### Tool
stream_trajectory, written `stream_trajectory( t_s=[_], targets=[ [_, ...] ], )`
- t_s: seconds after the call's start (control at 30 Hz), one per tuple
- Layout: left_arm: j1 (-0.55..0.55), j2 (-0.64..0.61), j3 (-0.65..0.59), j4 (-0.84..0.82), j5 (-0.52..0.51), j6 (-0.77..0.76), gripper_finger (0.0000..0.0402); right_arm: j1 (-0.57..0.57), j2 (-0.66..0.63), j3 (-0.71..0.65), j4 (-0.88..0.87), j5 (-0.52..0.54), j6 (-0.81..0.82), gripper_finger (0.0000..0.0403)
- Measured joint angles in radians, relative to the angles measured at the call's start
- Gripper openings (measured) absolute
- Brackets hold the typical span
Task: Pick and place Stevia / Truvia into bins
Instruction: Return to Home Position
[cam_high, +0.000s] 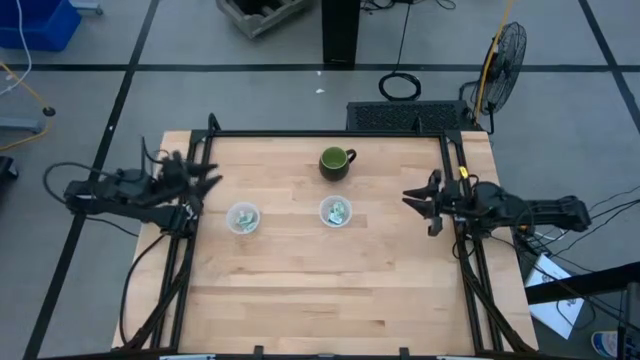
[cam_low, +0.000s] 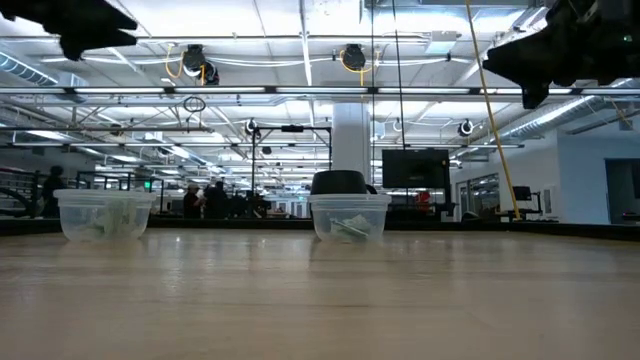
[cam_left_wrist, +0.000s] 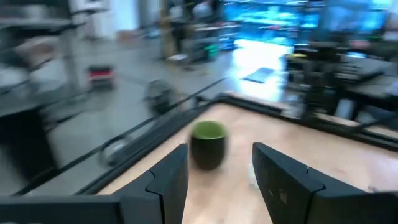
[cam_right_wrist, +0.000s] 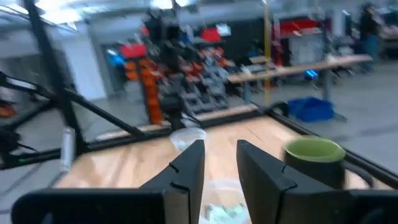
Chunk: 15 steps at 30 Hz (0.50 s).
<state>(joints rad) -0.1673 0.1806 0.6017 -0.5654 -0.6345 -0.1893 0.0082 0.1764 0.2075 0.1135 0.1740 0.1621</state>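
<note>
Though lifted clear of the pale plank-wood desk (cam_high: 300, 290), hanging over its left edge: left tool (cam_high: 205, 180), dark blunt fingers spread, pinching nothing. Opposite, over the other edge, right tool (cam_high: 418, 200), fingers parted by a narrower gap, likewise empty. Just inward of left tool, first bin (cam_high: 243, 217): round clear plastic, whitish rim, pale green-white sachets (cam_high: 243, 216) inside. Farther in, about midway toward right tool, second bin (cam_high: 336, 211), same make, more sachets (cam_low: 347, 228) lying flat on its bottom. Past that bin, glossy dark green handled mug (cam_high: 335, 161), upright, well apart from both tools.
</note>
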Motion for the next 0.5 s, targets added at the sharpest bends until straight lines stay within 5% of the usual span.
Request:
stream_trajectory(
  t_s=[0.13,0.5],
  targets=[
    [-0.003,0.0,-0.115,0.209,0.102,0.088,0.0184,0.0,-0.024,-0.043,0.074,-0.048,-0.016,0.0086],
    [-0.002,0.0,-0.43,0.628,0.16,0.098,0.0184,0.0,-0.048,-0.05,0.021,-0.049,-0.016,0.0086]
  ],
)
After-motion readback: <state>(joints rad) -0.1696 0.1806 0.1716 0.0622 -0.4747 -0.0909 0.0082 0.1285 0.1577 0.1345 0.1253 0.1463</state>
